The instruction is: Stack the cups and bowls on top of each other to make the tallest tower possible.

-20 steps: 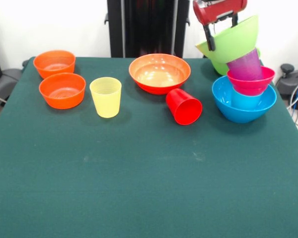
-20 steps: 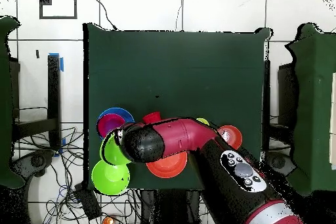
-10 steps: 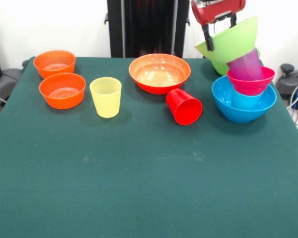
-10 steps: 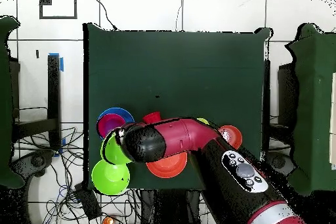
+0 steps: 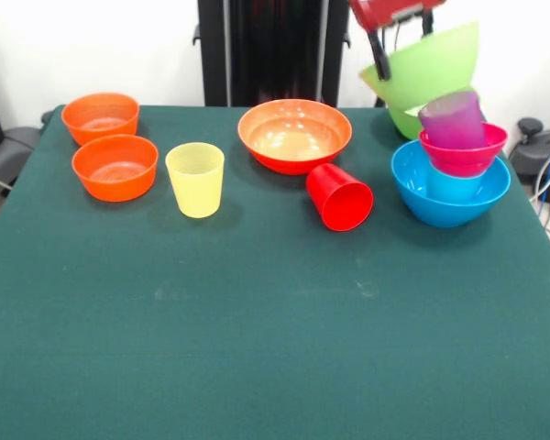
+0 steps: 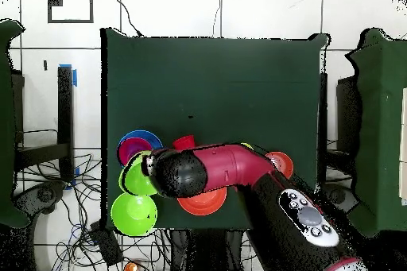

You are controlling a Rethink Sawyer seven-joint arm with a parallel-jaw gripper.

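One lime bowl (image 5: 428, 64), loose by the open gripper (image 5: 382, 57), is tilted just behind the purple cup (image 5: 453, 119) topping the magenta-bowl-and-blue-bowl (image 5: 450, 194) stack.

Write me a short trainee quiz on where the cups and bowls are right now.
1. True or false: the red cup stands upright.
2. What does the hand hold? A: nothing. B: a lime green bowl. C: a spoon.
3. Fill in: the purple cup sits in the ___ bowl.
Key: 1 false, it lies on its side. 2 A, the gripper is open. 3 magenta; the magenta bowl rests on the light blue cup.
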